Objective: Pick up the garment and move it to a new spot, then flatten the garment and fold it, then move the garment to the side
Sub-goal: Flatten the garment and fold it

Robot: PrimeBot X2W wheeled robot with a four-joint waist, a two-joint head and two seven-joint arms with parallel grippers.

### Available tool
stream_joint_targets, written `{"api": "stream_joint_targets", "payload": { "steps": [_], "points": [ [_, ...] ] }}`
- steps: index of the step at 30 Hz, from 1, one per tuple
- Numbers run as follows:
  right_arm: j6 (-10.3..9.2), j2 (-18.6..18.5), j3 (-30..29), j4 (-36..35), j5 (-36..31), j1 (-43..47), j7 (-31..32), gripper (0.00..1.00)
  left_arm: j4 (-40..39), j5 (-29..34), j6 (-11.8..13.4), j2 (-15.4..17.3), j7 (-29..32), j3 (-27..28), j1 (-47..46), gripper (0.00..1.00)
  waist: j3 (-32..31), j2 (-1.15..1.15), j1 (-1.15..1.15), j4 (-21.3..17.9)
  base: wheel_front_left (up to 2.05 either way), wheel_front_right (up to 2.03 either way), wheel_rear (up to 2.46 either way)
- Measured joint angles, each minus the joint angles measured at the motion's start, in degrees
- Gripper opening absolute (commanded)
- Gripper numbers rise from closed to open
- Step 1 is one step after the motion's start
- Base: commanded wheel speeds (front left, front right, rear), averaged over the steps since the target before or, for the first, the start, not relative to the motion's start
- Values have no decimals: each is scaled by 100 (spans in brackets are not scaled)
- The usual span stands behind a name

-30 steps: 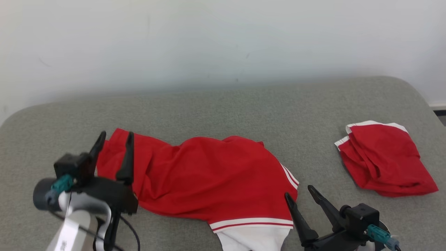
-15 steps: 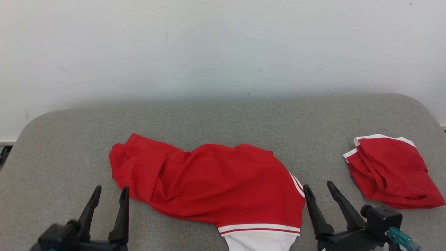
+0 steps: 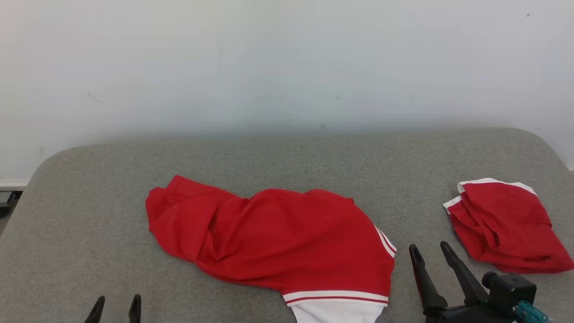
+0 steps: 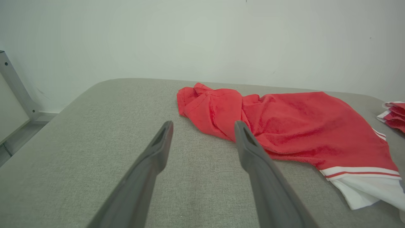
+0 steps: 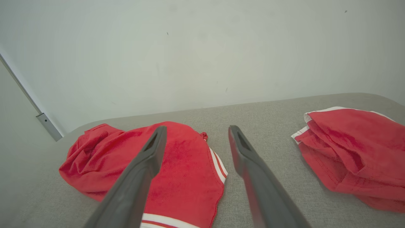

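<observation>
Garment [image 3: 273, 237] lying crumpled on counter [image 3: 287, 157], left of pile [image 3: 504, 226], well apart. Right claw [image 3: 428, 246] hovering between pile and garment, released, empty. Left claw [image 3: 117, 297] hanging far left of pile, beyond garment, also released. Likely flattening: pinching bunched end and striped hem [image 3: 335, 297], pulling apart evenly, low. Hem partly cropped, perhaps overhanging.

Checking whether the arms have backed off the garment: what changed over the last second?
The left gripper, which stood over the spread red garment's left end, has drawn back toward the robot, clear of it. The right gripper eased slightly right, away from it. Both stayed open; nothing was gripped or released. The head camera shifted too. That garment and the other red garment lie unchanged on the grey surface.
</observation>
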Motion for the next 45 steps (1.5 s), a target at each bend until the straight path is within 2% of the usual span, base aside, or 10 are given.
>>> {"api": "stream_joint_targets", "payload": {
  "steps": [10,18,45],
  "points": [
    [51,-9,-58,77,243,196,67,100,-298,-159,86,16,170,322,83,100,-8,0,0,194,0,0,0],
    [102,1,16,87,282,158,170,100,-636,-342,33,-13,177,274,80,100,-3,0,0,364,0,0,0],
    [102,2,103,129,282,69,313,100,-886,-353,36,15,523,225,151,100,18,0,1,322,0,0,0]
  ]
}}
